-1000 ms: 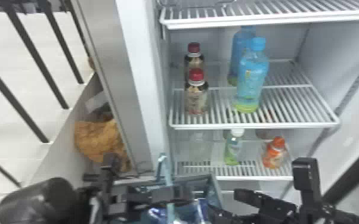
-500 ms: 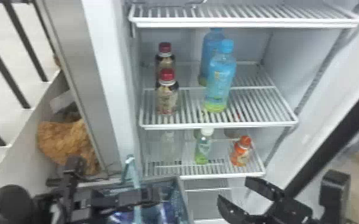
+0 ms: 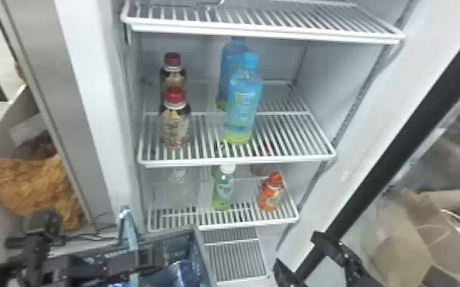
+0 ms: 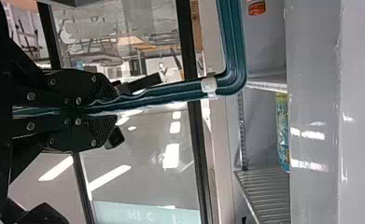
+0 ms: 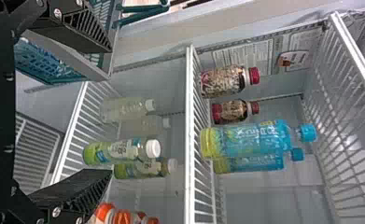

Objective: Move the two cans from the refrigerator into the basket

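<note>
The bottom edge of the head view cut off the basket and the blue contents in it; my left gripper covered part of the basket too, and I could not tell how many things lay inside; that same edge cropped my right gripper.

The front blue bottle hid part of the rear blue bottle; the front red-capped bottle covered the lower part of its rear twin; their label print was too blurred for me to read.

In my right wrist view, orange-capped bottles ran past the edge; I could not count them.
</note>
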Robot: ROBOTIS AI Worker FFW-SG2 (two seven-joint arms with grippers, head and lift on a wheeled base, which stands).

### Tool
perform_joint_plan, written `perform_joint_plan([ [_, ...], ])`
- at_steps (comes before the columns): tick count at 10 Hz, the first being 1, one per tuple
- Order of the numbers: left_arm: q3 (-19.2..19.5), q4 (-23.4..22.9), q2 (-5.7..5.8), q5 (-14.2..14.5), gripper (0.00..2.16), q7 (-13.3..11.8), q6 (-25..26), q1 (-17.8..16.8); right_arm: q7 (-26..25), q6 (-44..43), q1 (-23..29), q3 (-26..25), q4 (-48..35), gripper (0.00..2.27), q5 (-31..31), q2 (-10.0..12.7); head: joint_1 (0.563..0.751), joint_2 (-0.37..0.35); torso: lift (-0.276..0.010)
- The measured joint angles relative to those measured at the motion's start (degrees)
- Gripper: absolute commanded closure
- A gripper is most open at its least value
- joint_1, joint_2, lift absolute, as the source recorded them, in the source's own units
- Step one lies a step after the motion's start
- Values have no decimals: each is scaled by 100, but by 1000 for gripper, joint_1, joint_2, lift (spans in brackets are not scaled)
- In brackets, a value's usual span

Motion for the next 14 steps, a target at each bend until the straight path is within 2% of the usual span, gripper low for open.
perform_joint_plan([
  [2, -37, 25, 15, -1, 1190, 0, 4, 0, -129, -488, 200, -101, 41, 140, 250, 149, 695, -230, -25],
  [4, -66, 53, 34, 0, 1190, 0, 5, 0, -174, -714, 285, -151, 130, 140, 315, 189, 695, -247, -25],
  [10, -235, 80, 114, 83, 1190, 0, 5, -42, -287, -755, 291, -218, 77, 145, 483, 214, 695, -272, -25],
  [14, -196, 80, 77, 147, 1190, 0, -12, -42, -483, -759, 389, -321, -99, 145, 484, 282, 695, -287, -25],
])
